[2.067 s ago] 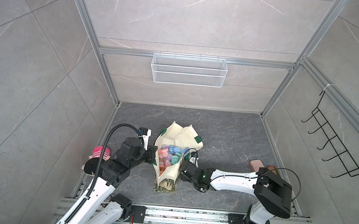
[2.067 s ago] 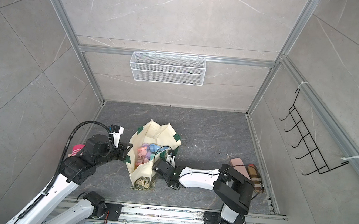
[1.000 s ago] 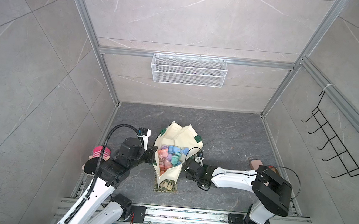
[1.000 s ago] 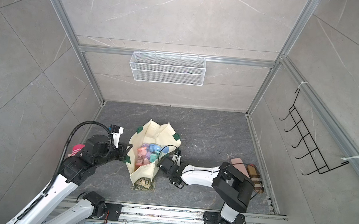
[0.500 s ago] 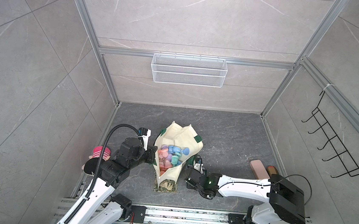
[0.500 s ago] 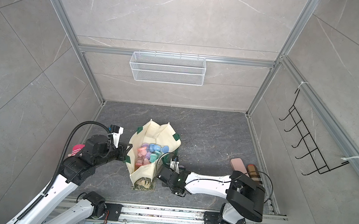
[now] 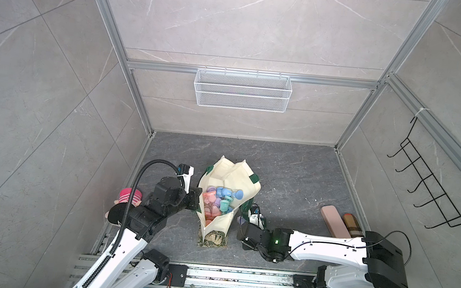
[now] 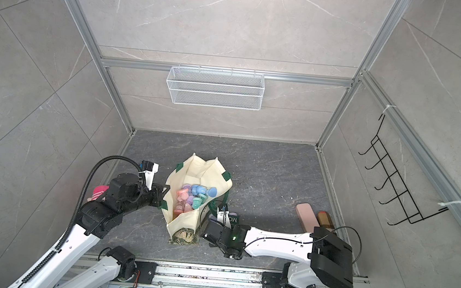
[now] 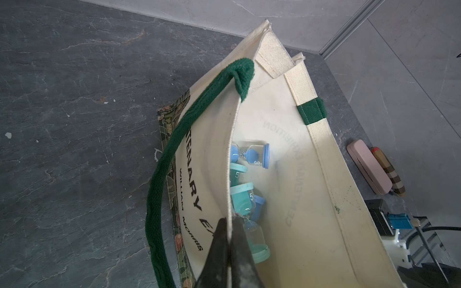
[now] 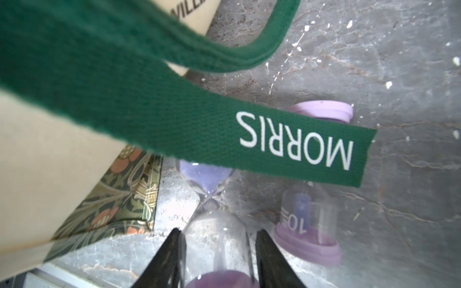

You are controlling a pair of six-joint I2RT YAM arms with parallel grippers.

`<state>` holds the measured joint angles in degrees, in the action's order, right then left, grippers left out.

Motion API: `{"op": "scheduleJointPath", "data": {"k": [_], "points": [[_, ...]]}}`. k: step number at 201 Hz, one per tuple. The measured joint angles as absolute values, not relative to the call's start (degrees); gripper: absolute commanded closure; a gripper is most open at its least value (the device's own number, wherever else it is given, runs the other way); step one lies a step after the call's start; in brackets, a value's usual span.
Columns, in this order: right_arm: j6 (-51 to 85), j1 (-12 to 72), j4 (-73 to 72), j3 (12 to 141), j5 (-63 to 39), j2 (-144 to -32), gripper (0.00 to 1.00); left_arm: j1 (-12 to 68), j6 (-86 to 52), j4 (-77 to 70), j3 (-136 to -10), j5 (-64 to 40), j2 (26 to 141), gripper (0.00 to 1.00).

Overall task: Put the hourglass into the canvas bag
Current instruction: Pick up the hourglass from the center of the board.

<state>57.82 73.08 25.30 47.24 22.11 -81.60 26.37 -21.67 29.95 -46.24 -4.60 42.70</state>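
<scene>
The cream canvas bag [image 7: 245, 177] with dark green handles stands open on the floor in both top views, holding several pink, blue, teal and lilac hourglasses. My left gripper [image 9: 228, 224] is shut on the bag's near rim, at the bag's left side [image 7: 197, 200]. My right gripper [image 10: 215, 238] is shut on the clear bulb of a purple-sand hourglass [image 10: 212, 224], low beside the bag's patterned base and under the green "MORRIS" strap [image 10: 294, 147]. In a top view that gripper [image 7: 242, 224] sits just right of the bag. A second lilac hourglass [image 10: 309, 232] marked 10 lies on the floor alongside.
A pink case [image 7: 335, 220] and a brown plaid case [image 7: 351, 225] lie by the right wall. A plush toy with a pink striped hat [image 7: 127, 198] sits behind my left arm. A white wire basket [image 7: 242, 90] hangs on the back wall, a black hook rack [image 7: 430, 190] on the right wall.
My right arm has drawn back from the bag's mouth toward the front rail, its elbow swinging out to the right. The left arm and the bag have stayed put.
</scene>
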Motion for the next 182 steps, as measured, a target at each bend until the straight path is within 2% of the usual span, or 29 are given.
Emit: {"op": "scheduleJointPath", "data": {"k": [45,84,182], "points": [[56.8,76.25,27.51,47.24,22.87,-79.11,0.86,26.37,-21.67,29.95,-46.24,-4.6,42.68,1.0],[56.75,77.78,30.76,47.24,24.51,-75.48,0.98,26.37,-21.67,29.95,-46.24,-4.6,42.68,1.0],[52.69,78.15,40.97,47.24,30.7,-60.27,1.0,26.37,-21.67,29.95,-46.24,-4.6,42.68,1.0]]}}
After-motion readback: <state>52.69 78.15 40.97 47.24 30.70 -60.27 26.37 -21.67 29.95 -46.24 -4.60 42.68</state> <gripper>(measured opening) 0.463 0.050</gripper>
